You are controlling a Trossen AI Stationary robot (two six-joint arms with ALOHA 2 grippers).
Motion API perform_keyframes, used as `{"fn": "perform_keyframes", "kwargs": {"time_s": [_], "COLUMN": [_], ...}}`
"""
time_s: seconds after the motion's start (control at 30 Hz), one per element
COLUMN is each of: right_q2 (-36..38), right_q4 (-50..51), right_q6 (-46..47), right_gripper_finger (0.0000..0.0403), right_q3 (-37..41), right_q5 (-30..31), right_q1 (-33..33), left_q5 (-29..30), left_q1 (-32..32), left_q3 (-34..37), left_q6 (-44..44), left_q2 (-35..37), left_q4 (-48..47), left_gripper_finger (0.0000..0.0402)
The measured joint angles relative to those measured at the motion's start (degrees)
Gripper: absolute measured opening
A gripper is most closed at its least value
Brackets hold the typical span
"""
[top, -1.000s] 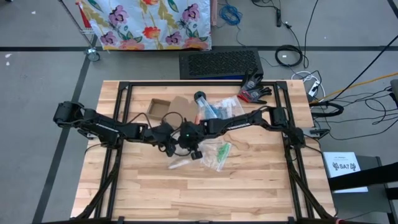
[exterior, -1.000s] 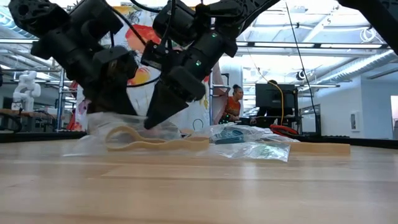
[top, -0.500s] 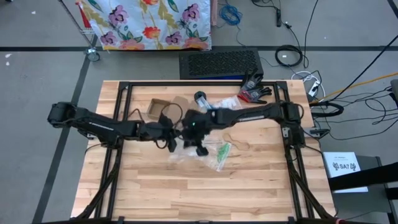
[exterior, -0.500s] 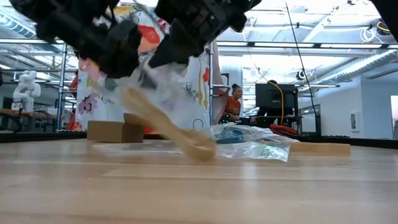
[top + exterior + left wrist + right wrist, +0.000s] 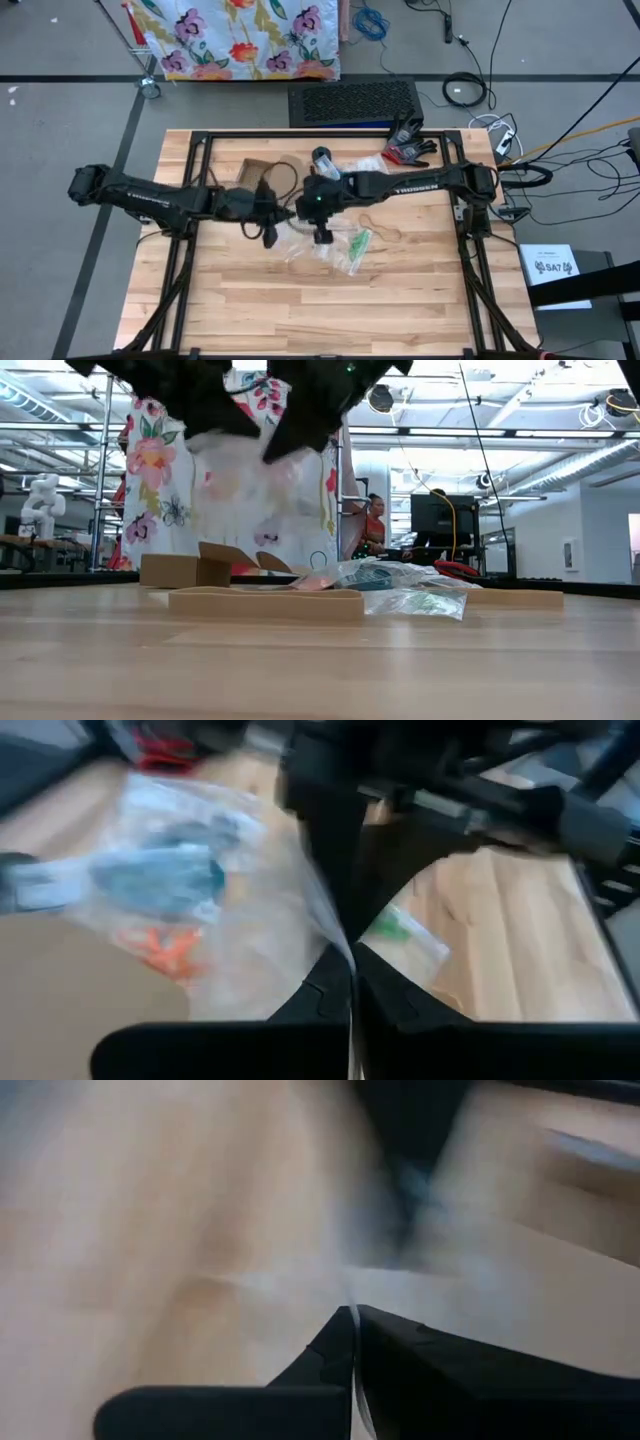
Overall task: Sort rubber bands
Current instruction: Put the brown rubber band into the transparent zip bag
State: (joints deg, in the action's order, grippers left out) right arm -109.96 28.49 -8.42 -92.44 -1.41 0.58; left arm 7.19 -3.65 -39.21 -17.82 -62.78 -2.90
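A clear plastic bag (image 5: 250,475) hangs above the table's middle, held between my two grippers; its contents are blurred. My left gripper (image 5: 215,420) is shut on its left end, and my right gripper (image 5: 300,435) is shut on its right end. From above, the bag (image 5: 296,232) shows between the left gripper (image 5: 270,230) and the right gripper (image 5: 322,237). Other clear bags lie flat on the table, holding green rubber bands (image 5: 358,248), blue rubber bands (image 5: 160,880) and orange rubber bands (image 5: 165,945). My left gripper pinches an edge of the clear bag (image 5: 338,932) between its two shut fingers, coming from the table's left and slanting down. The film runs on from the fingers toward the other gripper, and the bag hangs clear of the table. My right gripper pinches the bag's opposite end (image 5: 282,455) between its shut fingers, coming from the table's right and slanting down. The wrist view shows film at the fingertips (image 5: 350,1298); one layer or several, I cannot tell. The bag hangs below.
A small open cardboard box (image 5: 185,570) and a flat cardboard piece (image 5: 265,603) lie behind and under the lifted bag. Red and black gloves (image 5: 408,148) rest at the far right. The near half of the table (image 5: 330,310) is bare wood.
Both grippers have risen, the left one also rolling. The clear bag, draping down to the table a second ago, was first raised at its upper end with a tan band dangling to the wood, and now hangs clear of the table.
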Motion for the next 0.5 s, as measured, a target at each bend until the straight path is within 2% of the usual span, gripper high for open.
{"fn": "perform_keyframes", "kwargs": {"time_s": [0.03,0.07,0.1,0.13,0.2,0.27,0.5], "right_q2": [0.0,0.0,-0.1,-0.2,-0.1,-0.1,0.0], "right_q4": [-0.4,-1.2,-2.1,-3.5,-2.3,-1.9,-3.0], "right_q6": [-0.5,-1.0,-1.0,-0.3,1.9,1.7,1.7], "right_gripper_finger": [0.0000,0.0000,0.0000,0.0000,0.0000,0.0000,0.0000], "right_q3": [0.0,0.0,0.0,-0.1,-0.2,-0.1,-0.1], "right_q5": [-6.7,-16.4,-23.2,-24.5,-22.2,-19.9,-20.1], "right_q1": [0.1,0.5,0.8,0.6,0.5,0.2,0.2], "left_q5": [3.5,9.3,15.0,17.2,19.6,19.3,20.5], "left_q1": [-0.4,-0.5,-0.5,-0.5,-0.6,-0.5,-0.7], "left_q3": [-0.2,-0.2,-0.1,-0.1,-0.1,-0.1,-0.1], "left_q6": [-1.0,-2.5,-4.0,-4.3,-3.8,-2.7,-2.4], "left_q2": [0.1,0.3,0.3,0.2,0.1,0.1,0.1], "left_q4": [-0.8,-2.7,-4.1,-4.5,-5.4,-5.0,-7.0], "left_gripper_finger": [0.0000,0.0000,0.0000,0.0000,0.0000,0.0000,0.0000]}}
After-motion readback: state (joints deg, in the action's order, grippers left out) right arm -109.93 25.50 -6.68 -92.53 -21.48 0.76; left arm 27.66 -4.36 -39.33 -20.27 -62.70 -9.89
